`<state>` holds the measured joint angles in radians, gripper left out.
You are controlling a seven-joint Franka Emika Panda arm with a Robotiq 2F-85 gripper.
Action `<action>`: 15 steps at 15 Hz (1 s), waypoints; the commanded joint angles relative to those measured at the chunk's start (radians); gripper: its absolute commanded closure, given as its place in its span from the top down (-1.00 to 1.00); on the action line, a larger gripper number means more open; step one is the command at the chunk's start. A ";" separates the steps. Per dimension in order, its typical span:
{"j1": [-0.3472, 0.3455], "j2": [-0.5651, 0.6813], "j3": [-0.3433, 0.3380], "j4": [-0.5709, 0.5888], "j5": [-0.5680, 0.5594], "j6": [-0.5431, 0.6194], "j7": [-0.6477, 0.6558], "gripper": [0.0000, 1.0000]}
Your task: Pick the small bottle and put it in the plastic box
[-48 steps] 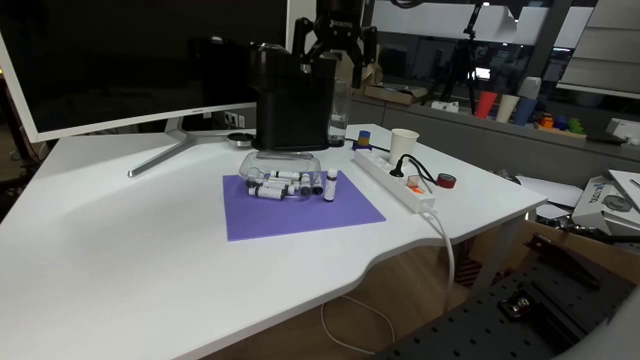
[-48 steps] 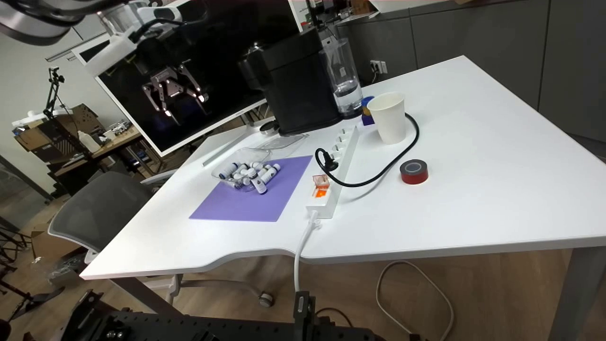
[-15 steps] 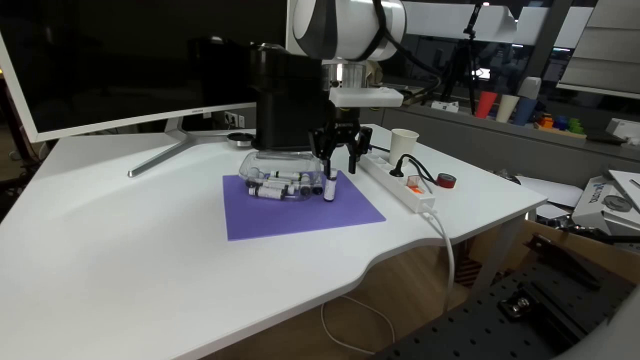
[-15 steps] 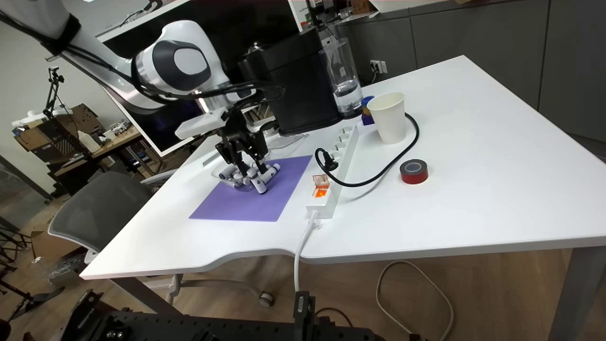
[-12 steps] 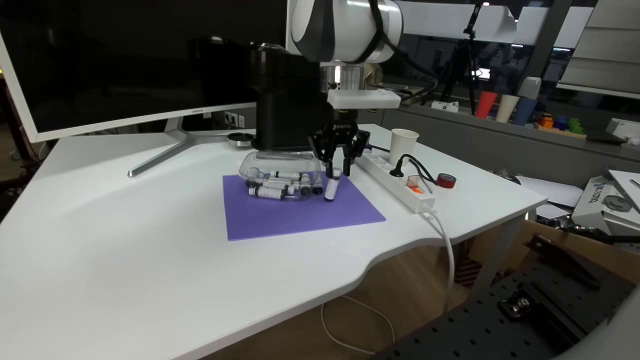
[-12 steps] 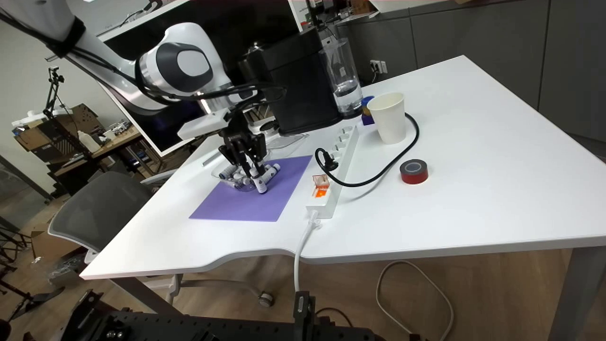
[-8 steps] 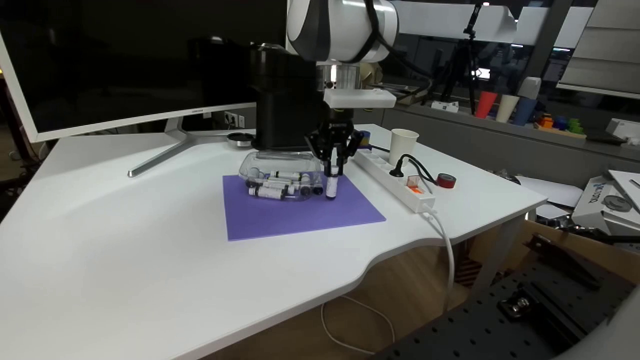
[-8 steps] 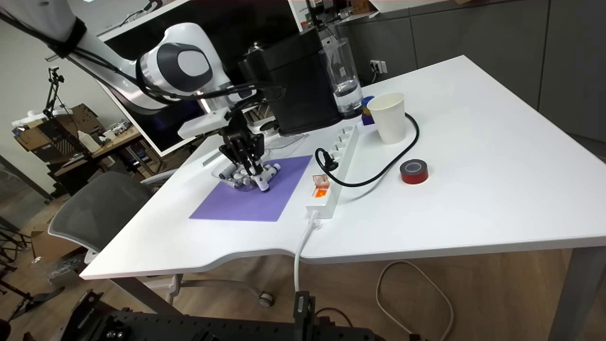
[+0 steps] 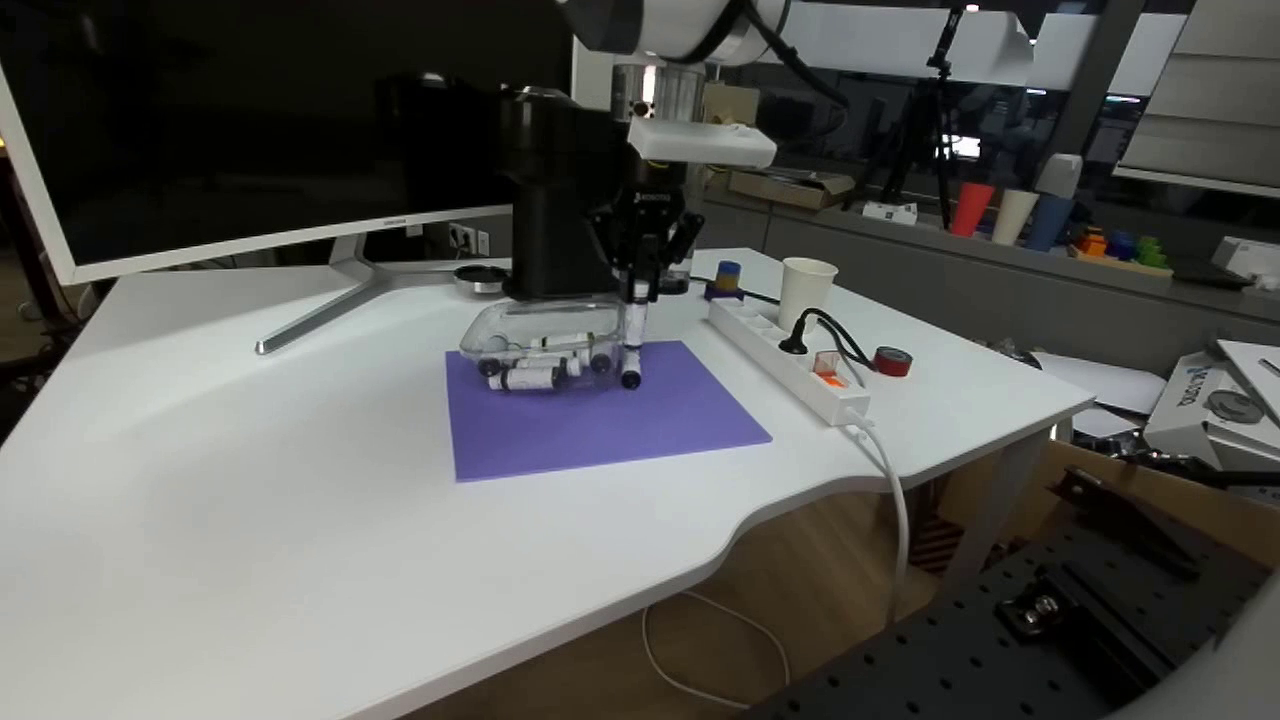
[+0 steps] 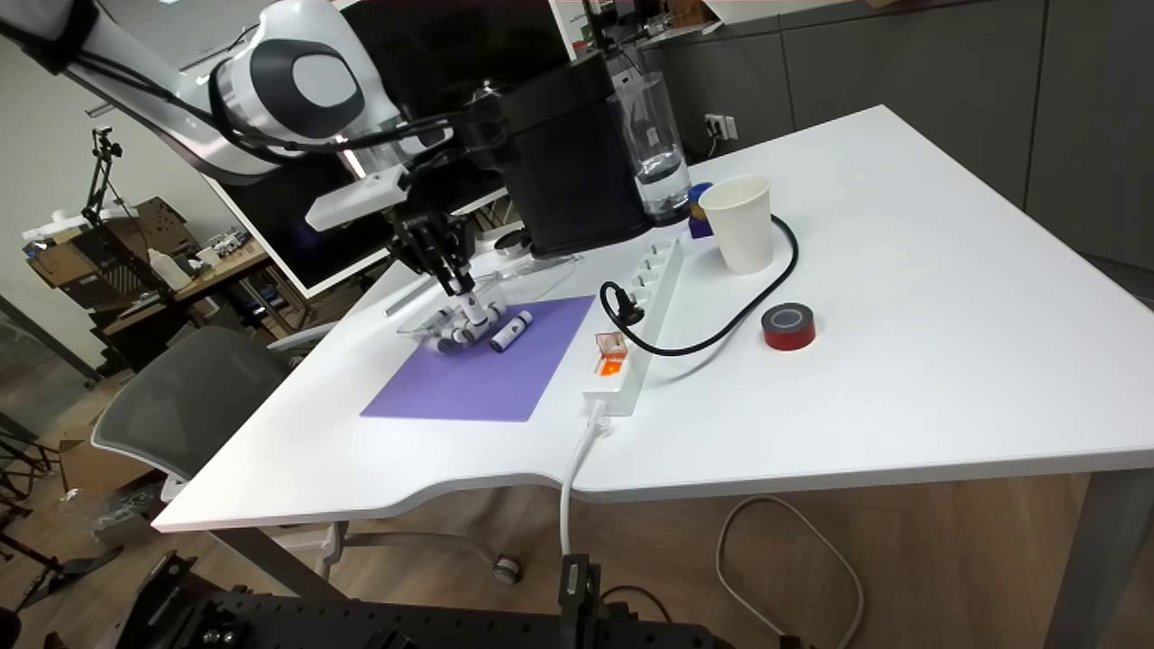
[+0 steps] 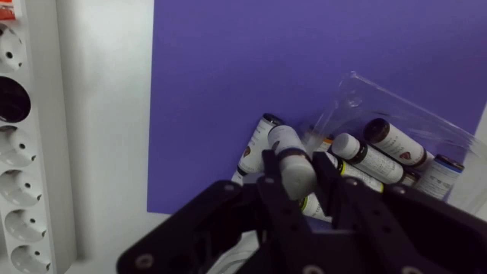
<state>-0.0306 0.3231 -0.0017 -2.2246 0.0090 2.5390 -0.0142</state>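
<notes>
Gripper (image 11: 295,156) and small bottle (image 11: 286,137) are joined: the fingers are clamped on the bottle's white-capped end, and it hangs cap up, nearly upright, near a clear plastic box (image 9: 530,322). In the wrist view its lower end overlaps another bottle (image 11: 256,147), which lies on the purple mat (image 10: 469,392) just beside that box. Whether the held bottle touches the box or the lying bottle cannot be told. Several look-alike bottles (image 11: 376,163) lie inside the box. Behind it, in both exterior views, stands a tall black appliance (image 10: 577,171), with a wide monitor (image 9: 300,120) next to it. A white power strip (image 9: 770,358) lies apart from the mat, and a paper cup (image 10: 739,225) stands near it on the white table (image 10: 902,379).
</notes>
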 commanded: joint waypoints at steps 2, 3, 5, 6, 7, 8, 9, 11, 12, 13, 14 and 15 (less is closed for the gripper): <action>0.029 -0.084 0.007 -0.009 -0.001 -0.022 0.031 -0.86; 0.037 -0.098 0.002 -0.007 -0.009 -0.048 0.048 -0.86; 0.047 -0.134 -0.009 -0.014 -0.020 -0.096 0.098 -0.86; 0.053 -0.150 -0.021 -0.015 -0.039 -0.135 0.149 -0.86; 0.051 -0.164 -0.021 -0.014 -0.037 -0.166 0.167 -0.86; 0.047 -0.180 -0.021 -0.018 -0.030 -0.192 0.181 -0.86; 0.044 -0.193 -0.020 -0.019 -0.024 -0.209 0.187 -0.86; 0.042 -0.206 -0.016 -0.014 -0.018 -0.222 0.191 -0.86; 0.041 -0.203 -0.013 -0.006 -0.018 -0.216 0.180 -0.86; 0.040 -0.189 -0.010 0.008 -0.012 -0.206 0.160 -0.86; 0.039 -0.177 -0.008 0.018 -0.007 -0.196 0.150 -0.86; 0.037 -0.155 -0.005 0.035 0.004 -0.193 0.138 -0.86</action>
<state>0.0075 0.1398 -0.0102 -2.2234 -0.0022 2.3429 0.1348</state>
